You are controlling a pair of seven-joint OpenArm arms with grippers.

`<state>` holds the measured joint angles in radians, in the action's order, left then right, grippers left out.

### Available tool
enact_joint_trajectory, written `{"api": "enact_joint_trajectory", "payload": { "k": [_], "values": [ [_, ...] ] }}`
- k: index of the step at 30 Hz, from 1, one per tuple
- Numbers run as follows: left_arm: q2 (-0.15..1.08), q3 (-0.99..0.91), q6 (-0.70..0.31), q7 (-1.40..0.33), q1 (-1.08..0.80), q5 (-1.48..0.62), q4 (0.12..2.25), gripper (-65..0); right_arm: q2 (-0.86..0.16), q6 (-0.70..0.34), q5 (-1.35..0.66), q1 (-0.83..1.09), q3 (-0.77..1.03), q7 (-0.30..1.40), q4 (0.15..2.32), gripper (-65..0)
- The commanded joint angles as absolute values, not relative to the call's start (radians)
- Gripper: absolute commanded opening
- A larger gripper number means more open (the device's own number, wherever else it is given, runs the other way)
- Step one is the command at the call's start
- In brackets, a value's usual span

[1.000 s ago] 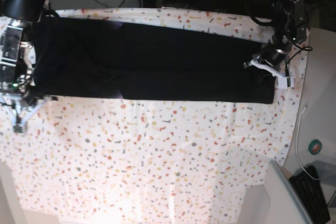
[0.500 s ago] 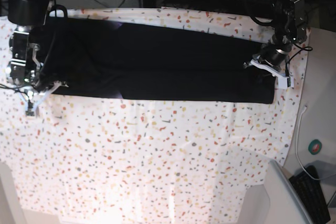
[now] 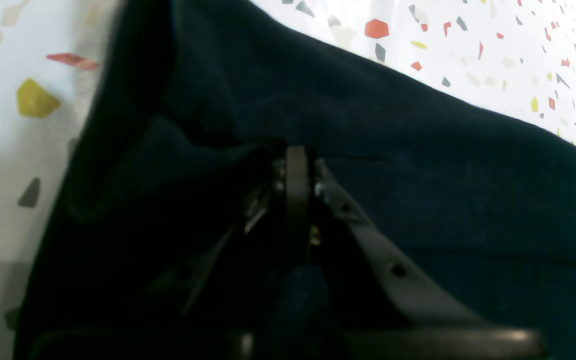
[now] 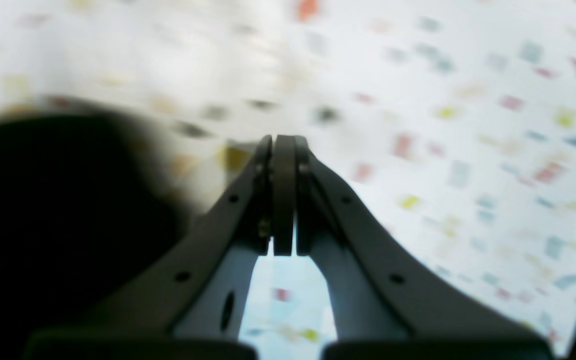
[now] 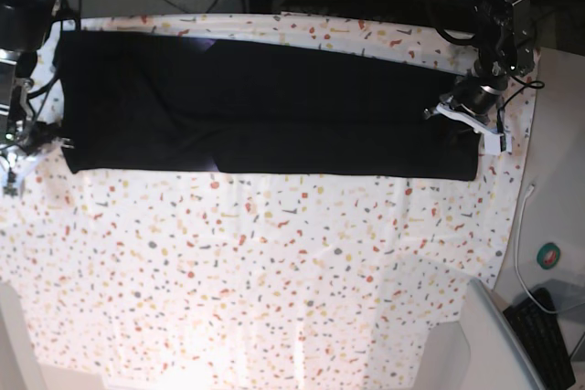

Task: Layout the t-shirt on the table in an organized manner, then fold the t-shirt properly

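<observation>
T-shirt: matt black soft cloth. Table: smooth speckled white cloth. Tool: matt dark plastic.

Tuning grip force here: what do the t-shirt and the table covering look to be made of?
The t-shirt: soft matte black knit, probably cotton jersey; it sags and creases around the left pincer. The table: a thin white cloth with coloured flecks, faintly wrinkled, matte; its fibre cannot be told.
</observation>
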<state>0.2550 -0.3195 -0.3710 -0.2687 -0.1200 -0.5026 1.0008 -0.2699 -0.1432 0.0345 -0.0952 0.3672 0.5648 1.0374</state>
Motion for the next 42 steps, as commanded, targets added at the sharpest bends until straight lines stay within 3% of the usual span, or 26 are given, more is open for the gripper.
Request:
{"api": "enact_joint_trajectory", "payload": {
  "k": [1,6,12,22,35,42],
  "values": [
    [0.266,-0.320,-0.302,-0.384,-0.147,-0.420,0.978,-65.0,-0.288,-0.139,0.033,-0.111,0.372,0.549,1.053,-65.0],
    [0.266,-0.320,-0.302,-0.386,-0.147,-0.421,0.983,-65.0,-0.277,-0.137,0.028,-0.101,0.374,0.598,1.152,-65.0],
    [0.266,-0.320,-0.302,-0.386,-0.147,-0.420,0.984,-65.0,-0.124,-0.142,0.028,-0.027,0.358,0.700,1.477,-65.0],
    [0.266,-0.320,-0.302,-0.386,-0.147,-0.420,0.978,-65.0,-0.097,-0.140,0.031,-0.157,0.278,0.613,1.129,-65.0],
    [0.266,-0.320,-0.302,-0.386,-0.148,-0.420,0.977,-65.0,-0.237,-0.139,0.028,-0.147,0.386,0.591,1.041,-65.0],
    [0.266,-0.321,-0.302,-0.387,-0.147,-0.424,0.987,-65.0,-0.240,-0.139,0.028,-0.143,0.387,0.593,1.081,-65.0]
  ]
}}
